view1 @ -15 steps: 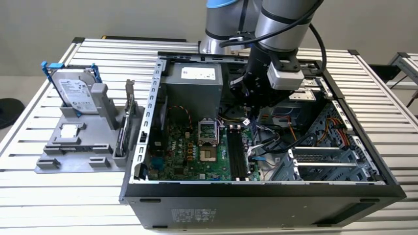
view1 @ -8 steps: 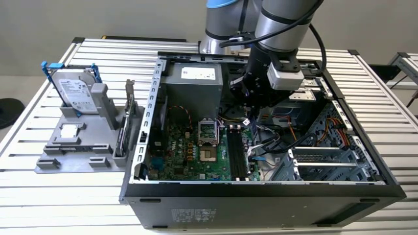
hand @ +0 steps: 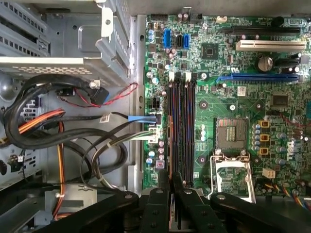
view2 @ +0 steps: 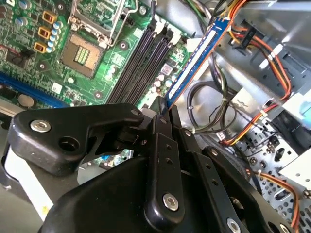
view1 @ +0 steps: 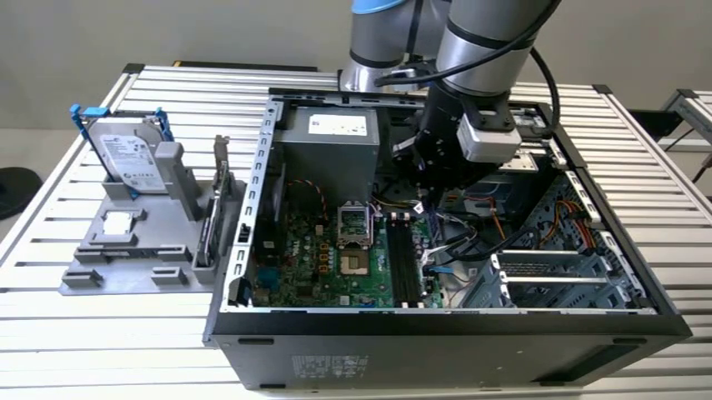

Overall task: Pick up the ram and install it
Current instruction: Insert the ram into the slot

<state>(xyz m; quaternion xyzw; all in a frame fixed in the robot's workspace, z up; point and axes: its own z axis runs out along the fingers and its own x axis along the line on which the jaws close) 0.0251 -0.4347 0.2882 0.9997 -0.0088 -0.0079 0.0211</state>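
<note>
A slatted metal table (view1: 656,200) bears a computer case (view1: 445,350) and a grey holder (view1: 133,250).

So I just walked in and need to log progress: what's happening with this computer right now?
A robot arm has reached down into the open computer case. Its end effector is shut on the ram, a thin blue stick seen edge-on in the second wrist view. The stick hangs over the motherboard, close beside the long black memory slots, and is not seated in one yet. Outside the case, a hard drive stands in a grey holder on the table.
</note>
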